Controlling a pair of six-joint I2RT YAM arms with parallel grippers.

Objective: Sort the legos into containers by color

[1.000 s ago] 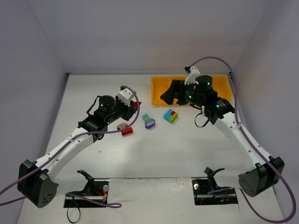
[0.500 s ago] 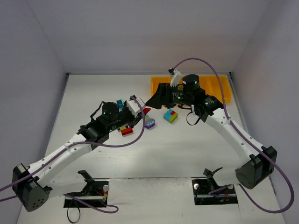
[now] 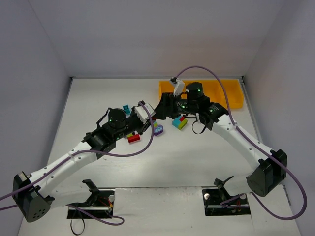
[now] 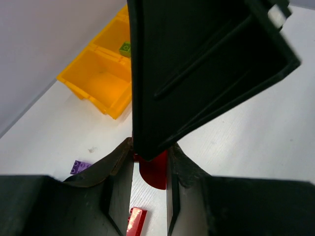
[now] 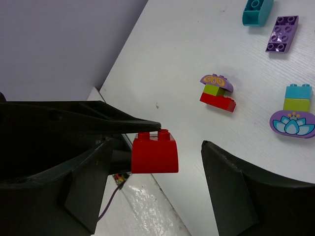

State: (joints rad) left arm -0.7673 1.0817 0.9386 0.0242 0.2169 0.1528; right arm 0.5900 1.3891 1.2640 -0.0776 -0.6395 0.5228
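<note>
Your left gripper is clamped tight on a glossy red brick with two studs and one rounded shoulder, held up off the white table. Your right gripper has its matte black jaws spread to either side of that brick, with a gap showing on each side. The smooth orange-yellow tray of square cells sits at the table's back edge, with a lime brick in one cell.

— Where's the red brick?
— Pinched in my left gripper, held aloft near the middle.
— The others?
— Teal brick, red-lime-purple stack, flower-topped stack and multicolour cube lie loose in the middle. Orange-yellow tray sits along the back edge, a lime brick inside.
</note>
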